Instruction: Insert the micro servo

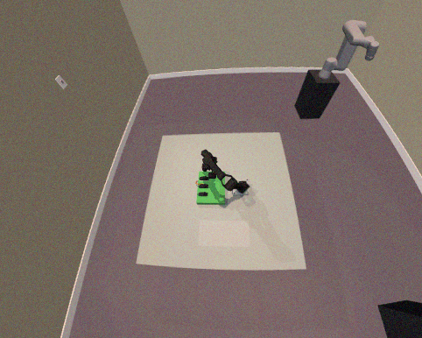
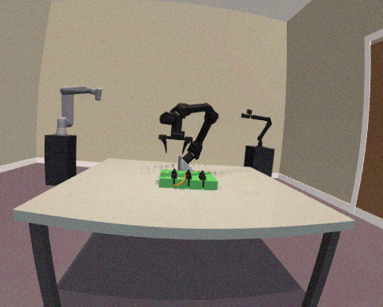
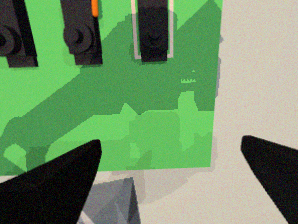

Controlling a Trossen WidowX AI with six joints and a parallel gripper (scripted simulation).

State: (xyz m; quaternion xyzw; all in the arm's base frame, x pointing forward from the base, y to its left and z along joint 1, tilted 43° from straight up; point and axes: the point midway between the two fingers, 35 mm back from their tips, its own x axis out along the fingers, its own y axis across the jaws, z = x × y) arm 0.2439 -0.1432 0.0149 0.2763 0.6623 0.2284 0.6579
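Note:
The green deck (image 1: 211, 200) (image 2: 210, 184) (image 3: 195, 157) lies on the table. The loose servo (image 1: 203, 178) (image 2: 174, 175) (image 3: 154, 30) stands upright within the white outline of the marked pocket, near one end of the deck. Whether its ears are flat on the deck cannot be told. Its orange cable (image 2: 180, 184) (image 3: 95, 7) bows out past the deck's side and reaches up to the neighbouring servo (image 2: 188, 175) (image 3: 79, 37); how it lies in the notch is unclear. My gripper (image 2: 175, 153) (image 3: 170, 144) is wide open and empty, above the deck and clear of the servo.
Another servo (image 1: 203, 193) (image 2: 203, 176) (image 3: 17, 40) sits farther along the deck. A grey angular piece (image 2: 183, 163) (image 3: 116, 197) stands behind the deck, near the arm's base. A pale rectangle (image 1: 223, 233) lies on the table beside the deck. Other arms on black stands are far off.

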